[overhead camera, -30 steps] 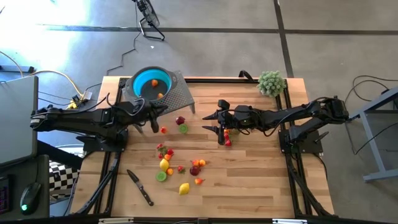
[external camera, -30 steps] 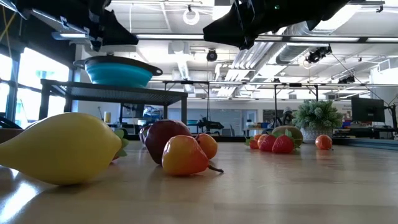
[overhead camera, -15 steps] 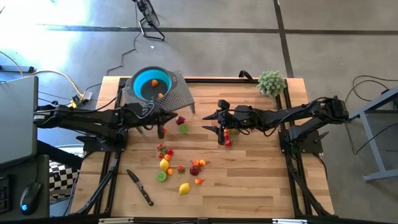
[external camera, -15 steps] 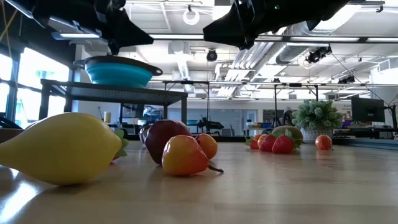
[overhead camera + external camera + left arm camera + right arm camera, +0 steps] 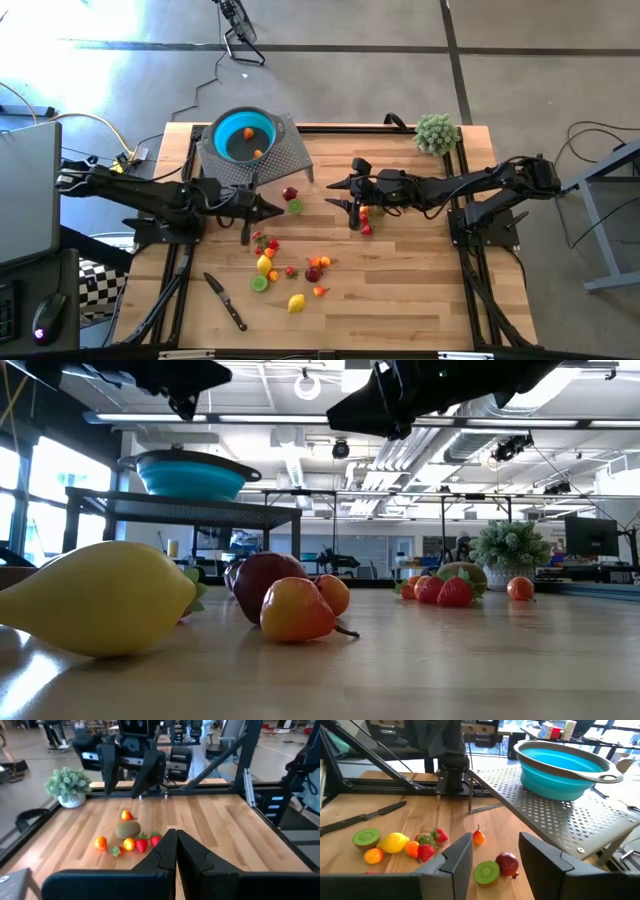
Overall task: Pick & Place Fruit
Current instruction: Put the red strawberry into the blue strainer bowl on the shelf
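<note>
Both tools above table, fruit loose
Left tool (image 5: 262,211) fingers together, empty; right tool (image 5: 352,207) fingers apart, nothing held; fruit (image 5: 290,268) scattered mid-table (image 5: 400,290), two pieces in teal bowl (image 5: 243,133).

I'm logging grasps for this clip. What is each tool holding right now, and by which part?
Nothing is held. The left tool is shut with nothing between its fingers, and the right tool is open over the table with an empty gap.

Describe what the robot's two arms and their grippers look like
Both arms are dark, slim and jointed, with cables running along them. The left gripper has two black, angular fingers with stepped inner faces. The right gripper has two angular, black fingers with pointed tips.
</note>
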Controlling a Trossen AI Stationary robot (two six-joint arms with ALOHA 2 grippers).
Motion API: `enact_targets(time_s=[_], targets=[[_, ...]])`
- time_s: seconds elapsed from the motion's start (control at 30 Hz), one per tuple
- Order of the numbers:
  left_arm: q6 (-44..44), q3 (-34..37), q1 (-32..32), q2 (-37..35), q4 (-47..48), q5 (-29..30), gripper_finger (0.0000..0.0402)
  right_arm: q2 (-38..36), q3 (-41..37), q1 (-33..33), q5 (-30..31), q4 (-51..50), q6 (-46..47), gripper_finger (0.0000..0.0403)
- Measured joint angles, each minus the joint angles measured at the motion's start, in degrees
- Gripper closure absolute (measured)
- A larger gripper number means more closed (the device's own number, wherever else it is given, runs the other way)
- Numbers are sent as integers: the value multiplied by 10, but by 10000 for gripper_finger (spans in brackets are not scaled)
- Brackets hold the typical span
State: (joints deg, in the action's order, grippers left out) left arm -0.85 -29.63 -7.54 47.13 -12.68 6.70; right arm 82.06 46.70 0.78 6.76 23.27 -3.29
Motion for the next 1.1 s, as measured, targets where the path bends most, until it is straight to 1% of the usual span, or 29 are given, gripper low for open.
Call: enact_targets(time_s=[0.13, 0.23, 0.33, 0.4, 0.5, 0.6, 0.7, 0.83, 1.1], targets=[[-23, 0, -4, -45, 48, 14, 398, 0, 0, 0, 10, 0, 1, 251], [-24, 0, -4, -88, 100, 38, 398, 0, 0, 0, 7, -4, 5, 251], [-24, 0, -4, -119, 145, 48, 398, 0, 0, 0, 6, -32, 8, 251], [-22, 8, -4, -132, 151, 48, 398, 0, 0, 0, 12, -63, 38, 251], [-11, 22, -4, -138, 153, 48, 398, 0, 0, 9, 37, -123, 108, 251], [-4, 27, -4, -136, 155, 49, 398, 0, 0, 23, 36, -194, 165, 251], [-4, 27, -4, -131, 153, 50, 398, 0, 0, 34, 33, -257, 201, 251], [-4, 28, -4, -132, 153, 50, 398, 0, 0, 43, 33, -319, 216, 251], [-1, 28, -4, -131, 154, 50, 398, 0, 0, 50, 35, -356, 211, 251]])
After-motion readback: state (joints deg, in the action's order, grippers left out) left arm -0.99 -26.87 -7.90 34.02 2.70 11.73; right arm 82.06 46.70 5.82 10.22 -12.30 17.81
